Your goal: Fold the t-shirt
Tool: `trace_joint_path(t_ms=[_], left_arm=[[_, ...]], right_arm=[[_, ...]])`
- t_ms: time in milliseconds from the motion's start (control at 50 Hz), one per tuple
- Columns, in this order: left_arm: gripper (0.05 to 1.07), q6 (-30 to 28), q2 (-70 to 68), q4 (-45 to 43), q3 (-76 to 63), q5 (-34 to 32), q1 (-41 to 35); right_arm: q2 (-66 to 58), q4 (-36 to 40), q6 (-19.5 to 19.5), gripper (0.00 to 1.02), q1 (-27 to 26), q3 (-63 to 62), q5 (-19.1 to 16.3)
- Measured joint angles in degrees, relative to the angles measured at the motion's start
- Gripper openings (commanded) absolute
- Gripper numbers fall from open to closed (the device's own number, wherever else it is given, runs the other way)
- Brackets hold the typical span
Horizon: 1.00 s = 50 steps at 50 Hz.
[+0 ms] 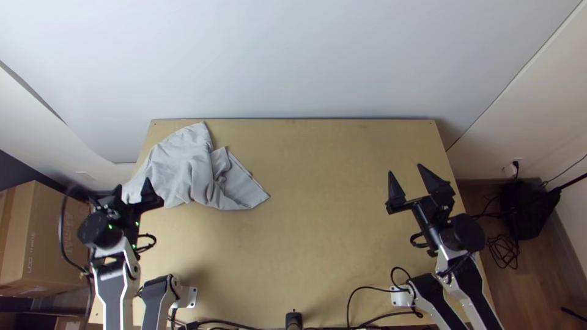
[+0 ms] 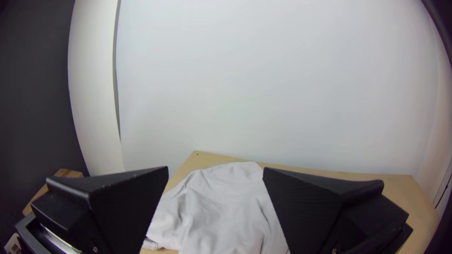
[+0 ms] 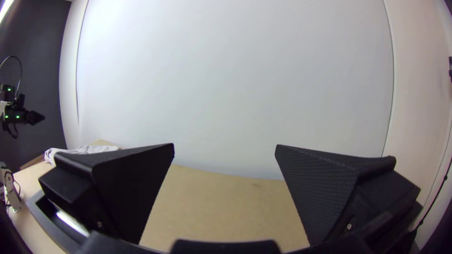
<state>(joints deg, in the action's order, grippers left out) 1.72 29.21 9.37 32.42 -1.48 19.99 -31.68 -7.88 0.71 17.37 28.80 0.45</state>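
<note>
Pale wall point(image 1: 306, 61) rises beyond both pincers, behind a light wooden bench point(image 1: 318, 214). The left pincer point(image 1: 132, 186) is raised over the bench, its two broad black fingers point(image 2: 127, 207) spread wide apart with nothing gripped between them. The light grey t-shirt point(image 1: 183, 165) lies on the bench below and ahead of that pincer, reaching out to its right; in the top view the fingertips overlap the cloth's near left part. It is loosely bunched, with soft creases running through the bulk, a rounded peak pointing away from the pincer and a flatter, folded-over flap slanting off towards the middle of the bench. The right pincer point(image 1: 405, 170) is also wide open and holds nothing; it points away from its base over bare wood, with the t-shirt well apart from it, off to its left. Outward from the left pincer, beside the bench, is a cardboard box point(image 1: 58, 238). Outward from the right pincer, a dark object point(image 1: 526, 211) and a tangle of black cables point(image 1: 504, 250) lie on the wooden floor point(image 1: 535, 275).
</note>
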Motion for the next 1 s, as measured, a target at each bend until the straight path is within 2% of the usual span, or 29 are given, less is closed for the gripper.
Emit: trace_joint_path(t_ms=[140,300,400,640,740,880,1000], left_arm=[[1.02,0.0,10.2,3.0,10.3,0.0,-0.4],[1.02,0.7,19.1,8.6,20.9,-0.4,-1.0],[1.02,1.3,24.7,12.2,27.4,-0.4,-1.4],[1.02,5.8,39.0,22.2,42.7,-1.5,-1.6],[1.02,8.2,45.8,26.3,48.9,-2.6,-1.7],[1.02,10.3,55.3,31.7,58.3,-3.0,-1.4],[1.02,11.8,61.1,32.5,62.4,-3.1,-0.8]], right_arm=[[-7.1,3.0,0.0,0.99,4.8,7.7,0.0],[-14.4,6.5,0.0,0.99,12.6,16.5,0.0],[-20.0,11.3,-0.1,0.99,15.5,23.0,0.0],[-35.9,29.3,-2.2,0.99,19.8,41.0,0.0],[-41.0,34.1,-3.6,0.99,20.7,45.7,0.0],[-45.5,36.3,-6.1,0.99,22.2,48.4,0.0],[-47.2,36.6,-8.7,0.99,24.4,48.8,0.0]])
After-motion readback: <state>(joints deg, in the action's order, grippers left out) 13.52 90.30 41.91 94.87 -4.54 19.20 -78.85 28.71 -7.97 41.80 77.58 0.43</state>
